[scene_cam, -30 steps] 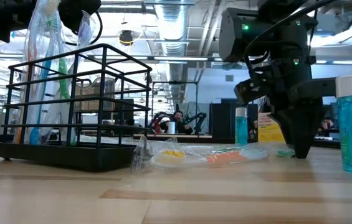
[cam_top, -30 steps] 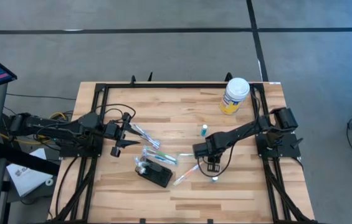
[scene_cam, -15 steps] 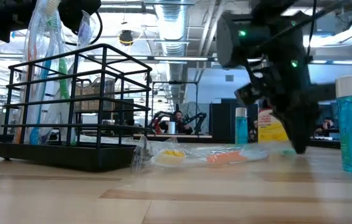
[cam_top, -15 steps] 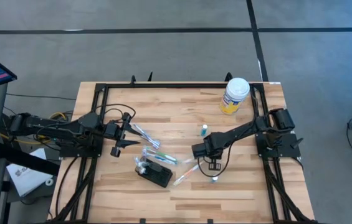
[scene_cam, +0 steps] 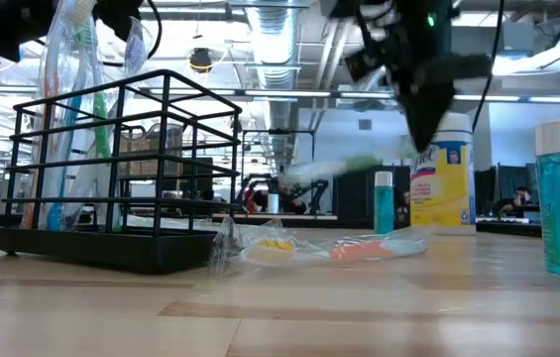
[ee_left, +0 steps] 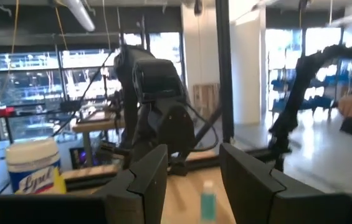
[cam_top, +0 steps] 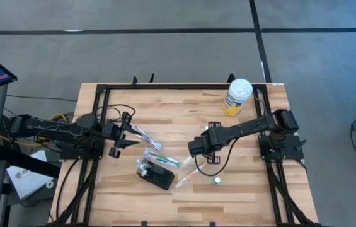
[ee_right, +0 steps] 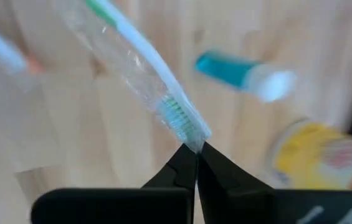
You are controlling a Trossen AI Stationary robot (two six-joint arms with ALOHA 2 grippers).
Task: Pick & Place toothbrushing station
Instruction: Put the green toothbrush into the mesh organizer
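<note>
The right gripper (ee_right: 195, 149) was clenched on a clear-wrapped green-and-white toothbrush (ee_right: 139, 65), held near the black wire toothbrushing station (scene_cam: 121, 178), while the left gripper (ee_left: 191, 165) hung released above the wooden table (cam_top: 247, 189).

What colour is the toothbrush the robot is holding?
Green and white toothbrush, in clear wrap; right wrist view shows it best.

Black wire station (scene_cam: 111, 169), wooden table (cam_top: 241, 189)

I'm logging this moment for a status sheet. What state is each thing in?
Right hand: shut on green toothbrush, lifted off the table.
Left hand: open, empty.
Black rack: upright, toothbrushes standing inside.
Orange toothbrush: lying flat, wrapped.
Wipes canister: upright, lid on.
</note>
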